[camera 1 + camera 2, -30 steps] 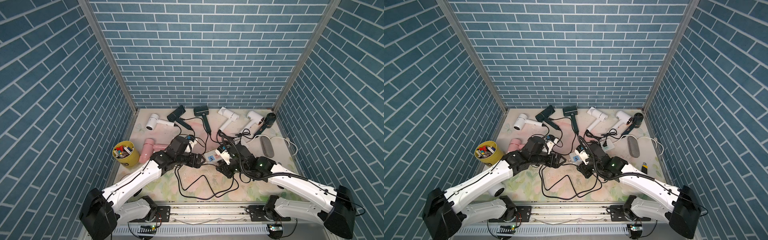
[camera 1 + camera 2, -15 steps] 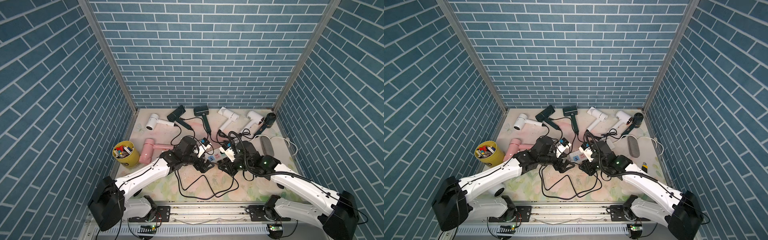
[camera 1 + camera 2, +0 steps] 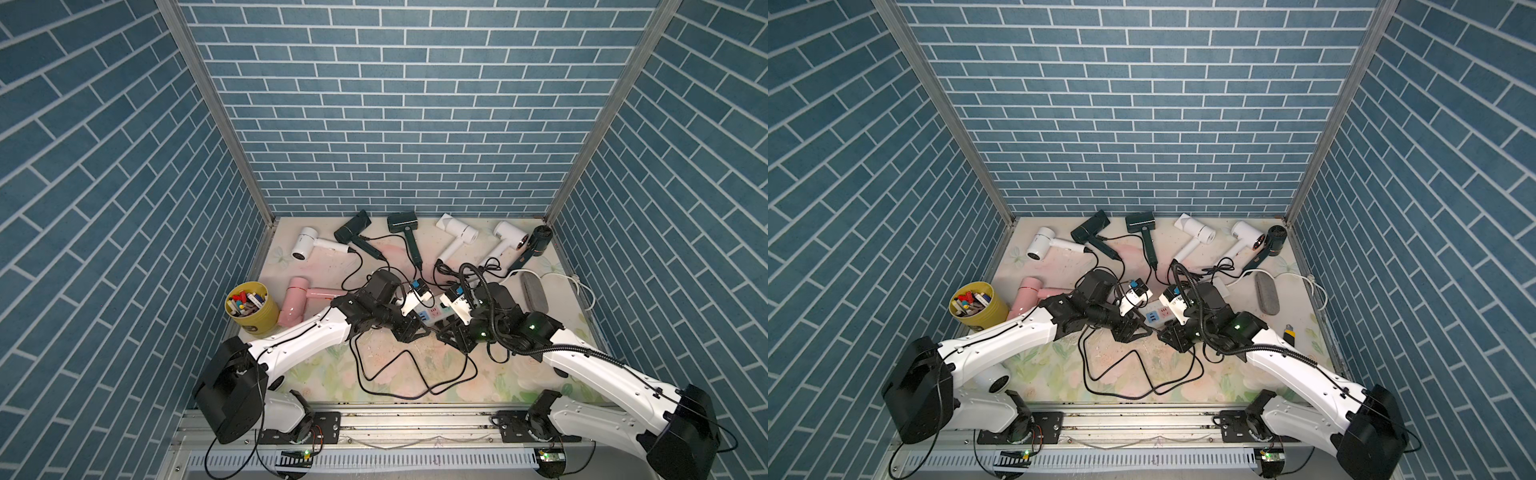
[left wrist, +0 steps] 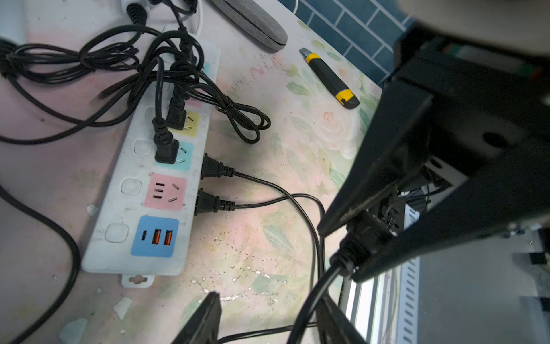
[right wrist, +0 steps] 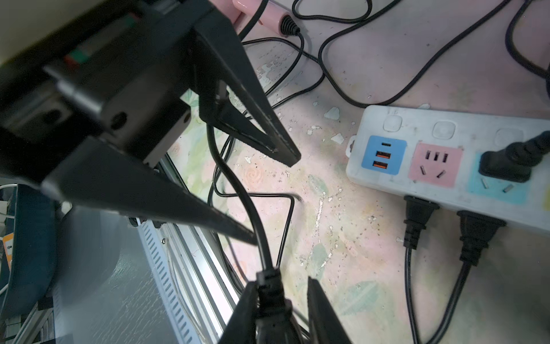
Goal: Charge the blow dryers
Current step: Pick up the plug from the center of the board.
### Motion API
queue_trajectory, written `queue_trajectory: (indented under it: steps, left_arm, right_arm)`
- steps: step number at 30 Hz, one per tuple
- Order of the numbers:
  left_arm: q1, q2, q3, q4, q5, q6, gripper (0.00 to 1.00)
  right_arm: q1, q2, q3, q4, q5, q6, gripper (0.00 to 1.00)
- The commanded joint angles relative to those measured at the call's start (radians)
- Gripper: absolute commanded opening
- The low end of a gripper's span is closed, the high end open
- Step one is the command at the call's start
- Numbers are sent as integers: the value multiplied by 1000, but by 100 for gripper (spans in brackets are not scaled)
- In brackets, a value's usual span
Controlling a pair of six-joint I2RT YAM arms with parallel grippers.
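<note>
Several blow dryers lie along the back of the mat: white [image 3: 305, 248], dark [image 3: 353, 227], dark green [image 3: 402, 222], more to their right, and a pink one [image 3: 297, 301] at the left. A white power strip [image 3: 432, 316] [image 4: 125, 208] lies mid-mat, with plugs in it. My right gripper [image 3: 446, 334] [image 5: 281, 281] is shut on a black plug [image 5: 269, 290] [image 4: 367, 235], held off the mat. My left gripper [image 3: 415, 332] [image 4: 268, 297] faces it tip to tip. Its jaws are apart, with that plug's cord [image 4: 309, 300] running between them beside one finger.
A yellow cup of pens [image 3: 249, 305] stands at the left edge. A grey oblong roll [image 3: 534, 291] and a yellow-and-black utility knife [image 4: 330, 79] lie on the right. Loose black cord [image 3: 415, 374] loops across the front of the mat. The metal rail runs along the front.
Both arms have come together in front of the power strip. My left gripper has moved right to the cord of the held plug, and its jaws have narrowed.
</note>
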Motion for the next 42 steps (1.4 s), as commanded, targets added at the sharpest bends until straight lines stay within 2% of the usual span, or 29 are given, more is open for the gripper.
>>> queue_trajectory:
  steps: [1, 5, 7, 9, 10, 12, 13, 15, 20, 23, 26, 28, 30, 31, 34, 38, 42]
  left_arm:
    - [-2, -36, -12, -10, 19, 0, 40]
    - [-3, -52, -26, -10, 15, -9, 18]
    - [-4, -56, -31, -11, 14, -16, 11]
    - [-3, -58, -34, -9, 10, -22, 10]
    - [-3, -60, -34, -10, 10, -23, 17]
    - [-3, -60, -34, -17, -8, -23, 51]
    - [-3, -61, -34, -20, -26, -22, 61]
    - [-4, -57, -26, -28, -46, -15, 66]
    - [-3, -24, 27, -56, -76, 1, 66]
    - [-3, 10, 47, -75, -79, 8, 56]
    - [-4, 21, 42, -65, -61, -2, 33]
    - [-4, 6, 25, -42, -42, -25, 15]
    - [-15, -12, 0, 14, -42, -76, 3]
    - [-35, -19, -10, 39, -68, -99, 0]
    - [-122, -54, -38, 43, -279, -134, 0]
    - [-193, -106, -117, 117, -498, -205, 0]
    - [-225, -143, -196, 241, -624, -278, 0]
  right_arm:
    - [-8, -16, -10, 8, 15, 8, 15]
    - [-19, -26, -19, 16, 15, 15, 15]
    - [-24, -35, -24, 19, 15, 20, 15]
    - [-25, -48, -30, 24, 15, 24, 15]
    - [-27, -56, -34, 26, 12, 25, 15]
    - [-27, -69, -38, 28, 3, 25, 15]
    - [-27, -73, -41, 28, -1, 26, 15]
    - [-28, -72, -42, 32, -7, 28, 15]
    - [-28, -61, -44, 33, -8, 31, 15]
    - [-28, -65, -44, 34, -1, 34, 15]
    - [-29, -67, -44, 32, 11, 38, 15]
    - [-30, -56, -44, 34, 20, 47, 16]
    - [-30, -41, -43, 34, 33, 56, 17]
    - [-30, -38, -41, 29, 49, 63, 19]
    - [-31, -43, -29, -4, 115, 103, 29]
    - [-38, -69, -12, -80, 230, 187, 51]
    - [-68, -107, 5, -172, 366, 272, 72]
